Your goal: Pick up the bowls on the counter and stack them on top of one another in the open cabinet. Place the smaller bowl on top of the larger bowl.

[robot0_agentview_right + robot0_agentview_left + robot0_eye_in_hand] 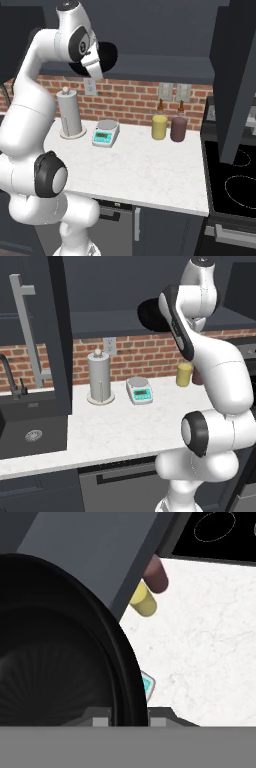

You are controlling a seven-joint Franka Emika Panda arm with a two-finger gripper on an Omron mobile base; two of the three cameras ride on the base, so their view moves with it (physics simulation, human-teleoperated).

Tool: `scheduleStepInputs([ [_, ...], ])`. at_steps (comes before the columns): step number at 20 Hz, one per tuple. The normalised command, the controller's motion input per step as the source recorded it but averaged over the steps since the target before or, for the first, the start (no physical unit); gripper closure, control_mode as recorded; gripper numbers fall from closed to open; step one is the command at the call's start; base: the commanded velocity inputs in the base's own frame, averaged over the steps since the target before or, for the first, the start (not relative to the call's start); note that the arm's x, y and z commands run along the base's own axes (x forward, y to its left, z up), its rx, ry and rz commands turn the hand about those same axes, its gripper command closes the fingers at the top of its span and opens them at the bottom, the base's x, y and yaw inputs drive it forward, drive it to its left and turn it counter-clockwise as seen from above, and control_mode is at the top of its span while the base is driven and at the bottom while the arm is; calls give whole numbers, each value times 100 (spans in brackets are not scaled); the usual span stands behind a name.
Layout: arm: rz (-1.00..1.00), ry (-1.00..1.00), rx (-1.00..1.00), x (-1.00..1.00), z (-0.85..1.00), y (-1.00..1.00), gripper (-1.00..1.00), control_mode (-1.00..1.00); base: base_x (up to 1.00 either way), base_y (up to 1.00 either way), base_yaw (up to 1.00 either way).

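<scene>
At the open cabinet (pixel 100 311), above the counter (pixel 150 170), the gripper (pixel 129 719) is clamped narrowly on the rim of one black bowl (pixel 106 55), held aloft. On the counter stand two bottles (pixel 159 125), one scale (pixel 105 133) and one towel holder (pixel 70 114).

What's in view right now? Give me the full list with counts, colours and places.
bowl: 1, glossy black, held up at the open cabinet shelf
paper-towel holder: 1, grey, on counter by the wall
kitchen scale: 1, white with teal display, mid counter
bottles: 2, yellow and maroon, by the brick wall
sink: 1, black, left of counter
stovetop: 1, black, right
tool: 1, shut on the bowl's rim
</scene>
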Motion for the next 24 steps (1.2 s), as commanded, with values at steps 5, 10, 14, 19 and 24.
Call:
scheduleStepInputs([
  [5, 5, 1, -3, 6, -19, 0, 100, -100, 0, 0, 0],
  [10, 5, 0, -3, 27, -4, 0, 100, -100, 0, 0, 0],
  [14, 3, 0, 0, 44, 0, 0, 100, -100, 0, 0, 0],
  [19, 1, 0, 0, 61, 0, 0, 100, -100, 0, 0, 0],
  [24, 1, 0, 0, 46, 0, 0, 100, -100, 0, 0, 0],
])
